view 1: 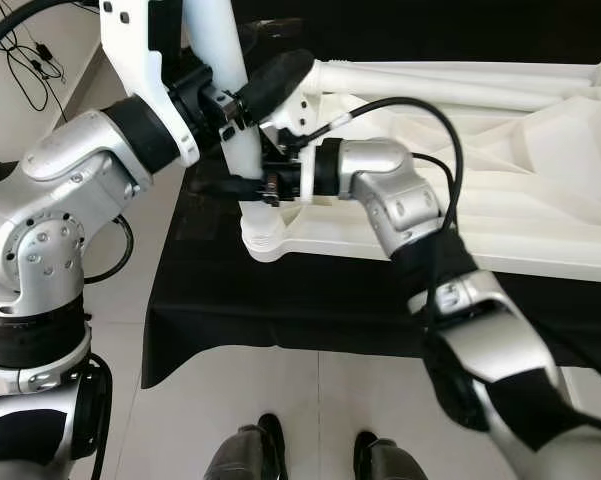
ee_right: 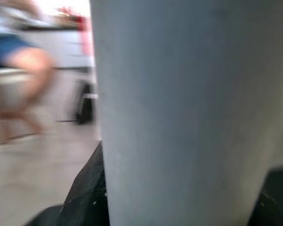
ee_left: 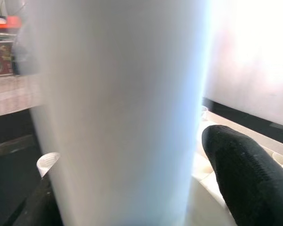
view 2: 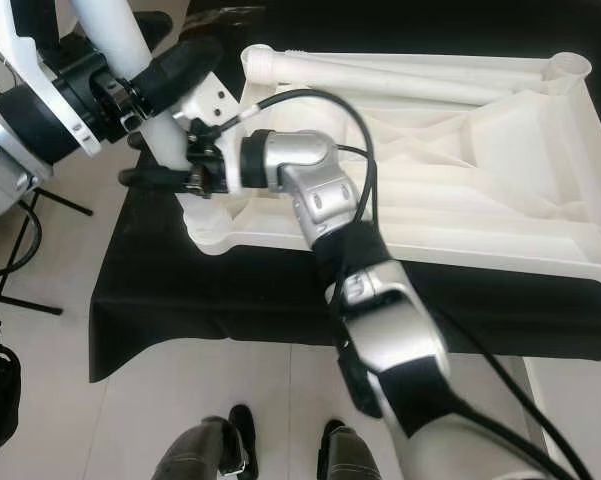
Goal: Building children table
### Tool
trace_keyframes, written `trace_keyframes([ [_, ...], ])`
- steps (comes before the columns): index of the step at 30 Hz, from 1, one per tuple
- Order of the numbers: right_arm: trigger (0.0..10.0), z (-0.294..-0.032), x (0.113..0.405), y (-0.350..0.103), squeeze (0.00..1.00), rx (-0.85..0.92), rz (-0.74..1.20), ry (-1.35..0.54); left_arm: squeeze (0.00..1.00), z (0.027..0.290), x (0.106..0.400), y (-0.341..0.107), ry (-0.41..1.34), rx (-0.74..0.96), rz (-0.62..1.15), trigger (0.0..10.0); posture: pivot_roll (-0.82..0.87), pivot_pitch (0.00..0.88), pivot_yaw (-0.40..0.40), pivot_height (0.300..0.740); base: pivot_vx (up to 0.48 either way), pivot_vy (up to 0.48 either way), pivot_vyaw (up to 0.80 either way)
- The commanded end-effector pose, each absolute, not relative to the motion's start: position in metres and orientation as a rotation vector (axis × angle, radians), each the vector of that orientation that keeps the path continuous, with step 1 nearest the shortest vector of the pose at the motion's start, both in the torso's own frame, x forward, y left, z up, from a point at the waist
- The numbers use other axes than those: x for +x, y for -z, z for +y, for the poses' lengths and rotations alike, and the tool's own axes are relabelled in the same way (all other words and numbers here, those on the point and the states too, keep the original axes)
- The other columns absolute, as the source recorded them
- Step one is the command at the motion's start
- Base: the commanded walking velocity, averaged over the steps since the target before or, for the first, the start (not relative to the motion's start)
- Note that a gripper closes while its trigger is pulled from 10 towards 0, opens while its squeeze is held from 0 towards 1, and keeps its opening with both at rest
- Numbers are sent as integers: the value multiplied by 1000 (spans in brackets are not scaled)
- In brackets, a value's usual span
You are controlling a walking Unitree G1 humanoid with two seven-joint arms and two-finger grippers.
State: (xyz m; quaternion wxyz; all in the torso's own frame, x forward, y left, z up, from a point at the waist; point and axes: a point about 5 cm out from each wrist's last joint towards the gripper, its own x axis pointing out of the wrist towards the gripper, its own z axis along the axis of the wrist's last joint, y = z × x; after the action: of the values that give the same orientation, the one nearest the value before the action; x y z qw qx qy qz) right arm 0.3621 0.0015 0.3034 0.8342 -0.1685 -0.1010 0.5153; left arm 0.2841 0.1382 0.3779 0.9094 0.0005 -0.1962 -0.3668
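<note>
The white leg (view 1: 230,110) stands upright in the corner socket (view 1: 263,238) of the upturned tabletop (view 2: 460,170), at 9 o'clock on the black-draped desk (view 1: 280,300). The left gripper (view 1: 265,85) pinches it higher up; the right gripper (view 1: 242,186) clamps it well above the socket. It looks like a light, stiff, smooth plastic tube, likely slippery, so a low hold near the socket seems best.

Corner socket (view 1: 263,236) blocked: upright leg (view 1: 223,75) seated there, both grippers crowding it. Second leg (view 1: 450,82) lies along tabletop (view 1: 540,170) far edge. Black worktop (view 1: 280,300) strip nearside free.
</note>
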Motion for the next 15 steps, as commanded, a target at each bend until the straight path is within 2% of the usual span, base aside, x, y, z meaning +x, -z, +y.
trace_keyframes([
  [1,0,-15,379,-265,0,-418,-8,-868,0,140,280,-380,772,27,-420,10000,58,314,88,740,0,0,0],
  [3,0,-13,366,-246,0,-347,7,-721,0,142,281,-380,784,17,-417,10000,54,317,87,740,0,0,0],
  [6,0,-10,357,-238,0,-260,13,-720,0,143,282,-379,786,12,-409,10000,47,309,92,740,0,0,0],
  [15,0,-8,362,-246,0,-265,3,-684,0,144,284,-377,783,23,-403,10000,48,293,82,740,0,0,0],
])
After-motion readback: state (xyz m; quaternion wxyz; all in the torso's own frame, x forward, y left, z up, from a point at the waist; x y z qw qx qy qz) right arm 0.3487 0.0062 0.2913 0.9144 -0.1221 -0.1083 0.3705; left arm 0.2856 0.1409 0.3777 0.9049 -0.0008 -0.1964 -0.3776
